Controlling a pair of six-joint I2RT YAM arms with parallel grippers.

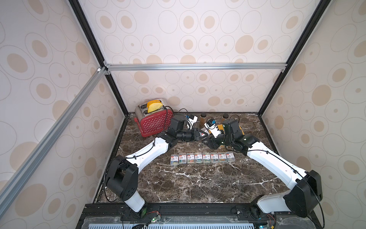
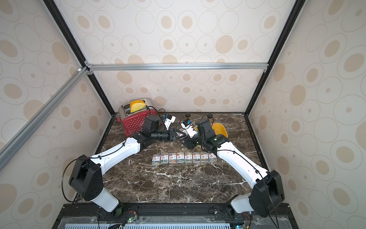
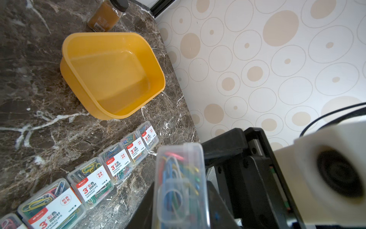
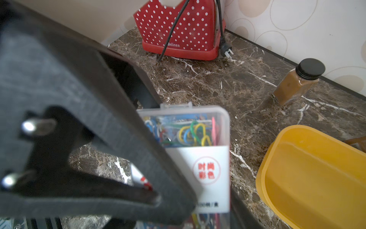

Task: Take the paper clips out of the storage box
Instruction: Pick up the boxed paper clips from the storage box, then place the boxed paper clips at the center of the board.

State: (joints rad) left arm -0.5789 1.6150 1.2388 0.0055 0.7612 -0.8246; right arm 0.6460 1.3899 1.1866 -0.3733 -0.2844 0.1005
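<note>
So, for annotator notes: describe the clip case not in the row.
On the dark marble table stands a red dotted toaster. Beside it, at the black left end effector, a clear plastic case of multicoloured clips is aloft; eight others lie flat.

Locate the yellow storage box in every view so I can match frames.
In a top view: storage box toward the back right of the table, slivers showing around the right arm.
In a top view: storage box, same spot, more exposed.
Left wrist: whole, empty, beyond the row of paper clips.
Right wrist: cropped, beside the raised case.
Shared landmark: the white-veined marble table beneath it.
</note>
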